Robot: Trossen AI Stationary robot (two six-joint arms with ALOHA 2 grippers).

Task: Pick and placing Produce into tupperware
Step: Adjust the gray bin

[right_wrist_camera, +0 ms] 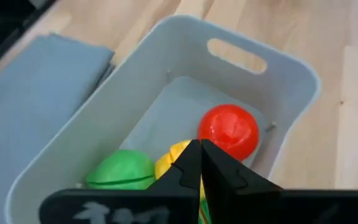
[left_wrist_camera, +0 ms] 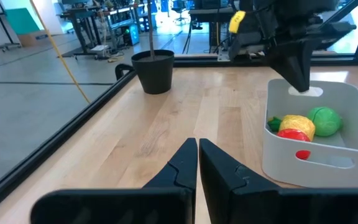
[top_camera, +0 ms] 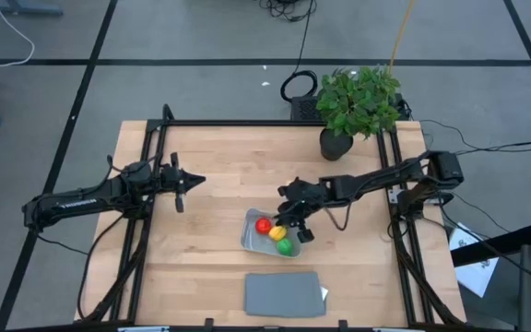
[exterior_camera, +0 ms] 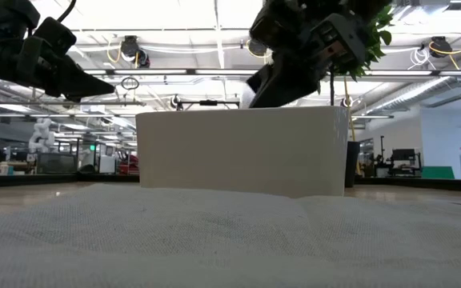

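Note:
The tupperware (top_camera: 253, 236), a pale bluish-grey container, stands on the table's middle and holds all three produce pieces. The red round one (right_wrist_camera: 229, 130), the green round one (right_wrist_camera: 120, 171) and the yellow one (right_wrist_camera: 174, 157) lie together on its floor. My right gripper (top_camera: 295, 219) hovers shut just above the container, fingers pointing down into it (right_wrist_camera: 199, 155). In the left wrist view its tips (left_wrist_camera: 299, 82) stand above the container's far wall. My left gripper (top_camera: 182, 185) waits shut over the table's left part, well away from the container (left_wrist_camera: 197, 155).
The folded grey cloth (top_camera: 284, 293) lies near the table's front edge, just in front of the container. A potted leafy plant (top_camera: 358, 103) stands at the far right corner. Bare wood lies between my left gripper and the container.

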